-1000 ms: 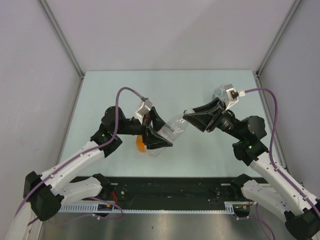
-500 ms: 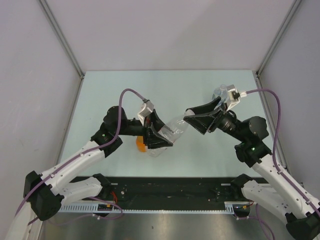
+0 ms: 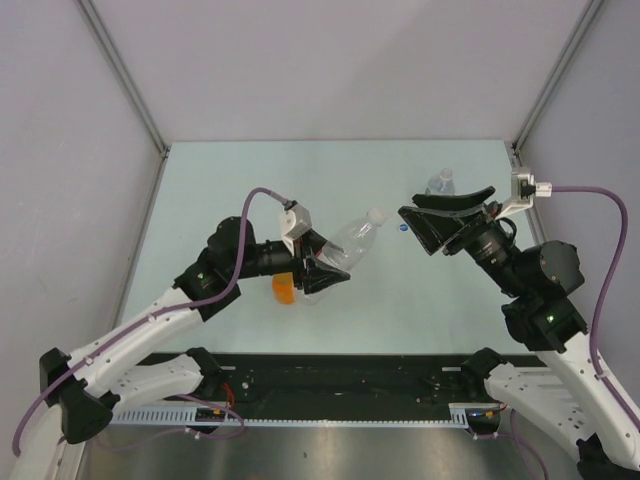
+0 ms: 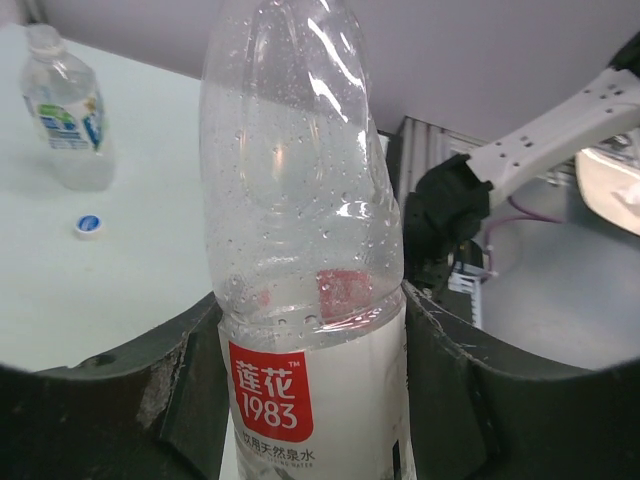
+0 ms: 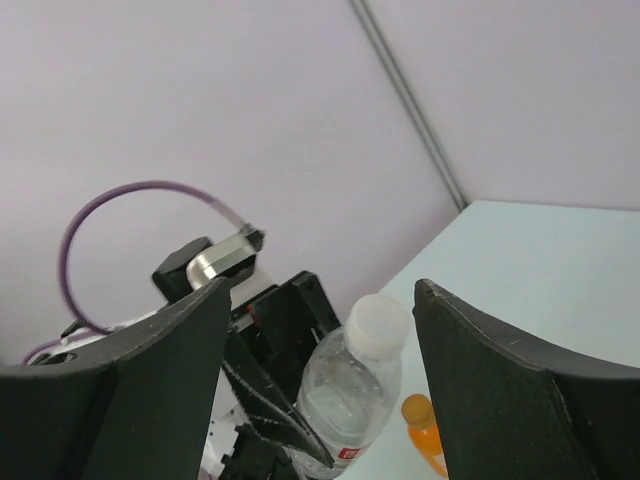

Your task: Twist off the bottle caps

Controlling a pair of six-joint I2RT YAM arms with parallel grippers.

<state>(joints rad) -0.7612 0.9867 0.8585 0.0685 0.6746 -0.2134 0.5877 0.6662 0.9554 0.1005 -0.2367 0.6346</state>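
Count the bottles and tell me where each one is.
3. The red-label bottle is clamped in the left hand; the blue-label bottle stands far right on the table; the orange bottle sits partly hidden beneath that hand.

A red label (image 4: 270, 392) on the clear bottle (image 4: 300, 200) reads "莲花 1983" in white, with smaller Chinese print beneath. The far bottle (image 4: 65, 110) has a blue-white label, too small to read.

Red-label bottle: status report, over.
Left gripper shut on red-label bottle, tilted. White cap on. Right gripper open, facing cap, apart. Nothing between them; blue cap lies on table.
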